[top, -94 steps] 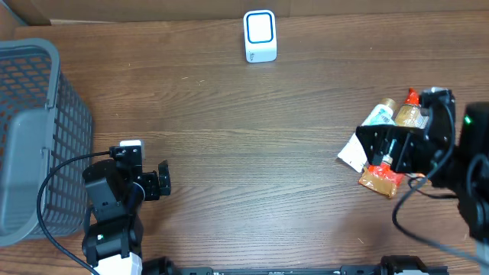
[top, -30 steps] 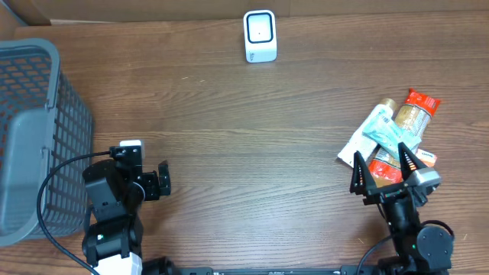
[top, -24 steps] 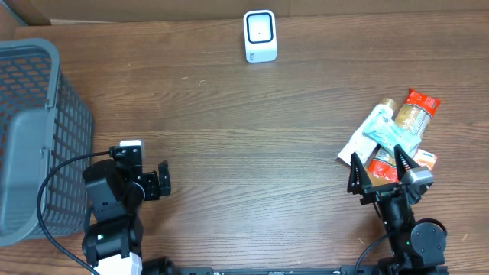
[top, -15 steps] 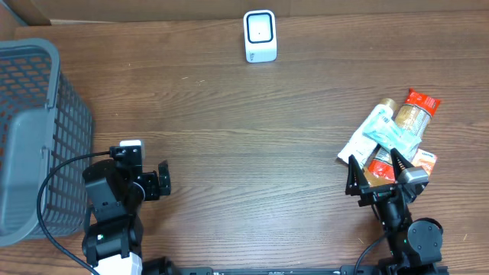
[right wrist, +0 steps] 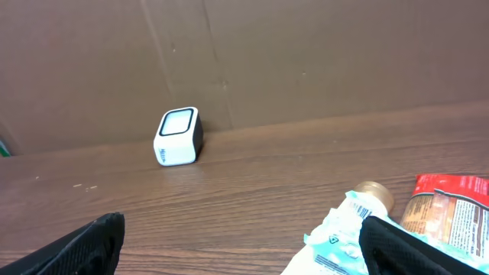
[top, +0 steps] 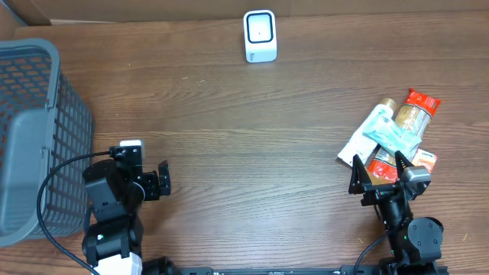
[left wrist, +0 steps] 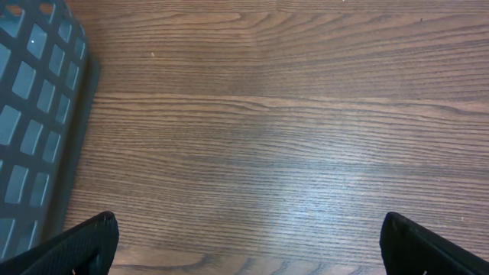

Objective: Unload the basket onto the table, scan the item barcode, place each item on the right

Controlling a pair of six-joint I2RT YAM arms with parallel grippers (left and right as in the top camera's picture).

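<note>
Overhead view: the task looks finished; both hands are at rest. The pile of packets (top: 396,130) lies at the right side of the worktop (top: 252,145), with a bottle (top: 388,105) and a white pouch (top: 374,126) among them. The right hand (top: 377,176) is at the near edge of this pile, jaws spread wide and holding nothing; whether a finger touches a packet cannot be told from above. The left hand (top: 163,181) is parked at the near left, beside the basket (top: 30,92), jaws also wide apart and empty. The scanner (top: 260,35) stands at the far edge, well apart from both hands. Left wrist view: only bare wood and the basket wall show between the two fingertips, which confirms that nothing is held. Right wrist view: the scanner stands against the cardboard wall (right wrist: 306,53), window facing up; the bottle cap, the pouch and a red packet lie at lower right, between and beyond the spread fingertips. Next move, as a judgement: keep both hands still and pick up nothing more.
</note>
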